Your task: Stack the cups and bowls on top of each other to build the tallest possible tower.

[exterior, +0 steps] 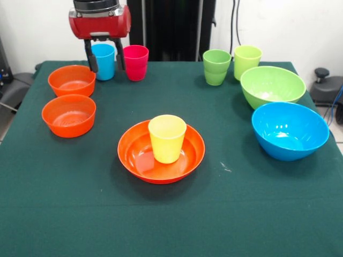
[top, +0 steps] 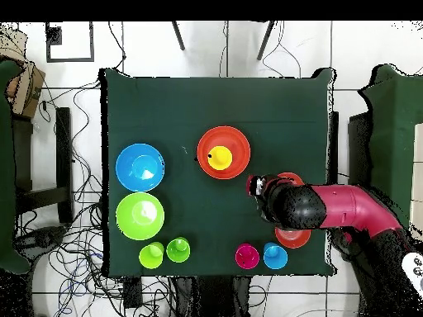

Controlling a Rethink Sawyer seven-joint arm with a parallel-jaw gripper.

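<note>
Green cloth covers the table (exterior: 64, 214) — a yellow cup (exterior: 167, 138) stands in the wide orange bowl (exterior: 161, 152). Gripper (exterior: 104, 60) fingers spread, hanging before the blue cup (exterior: 103, 62) — holding nothing.

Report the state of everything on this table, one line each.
Gripper: open, empty.
Yellow cup: upright inside wide orange bowl.
Small orange bowls: right way up, empty.
Green bowl, blue bowl: right way up, empty.
Blue cup, pink cup, green cup, lime cup: upright on cloth.
</note>
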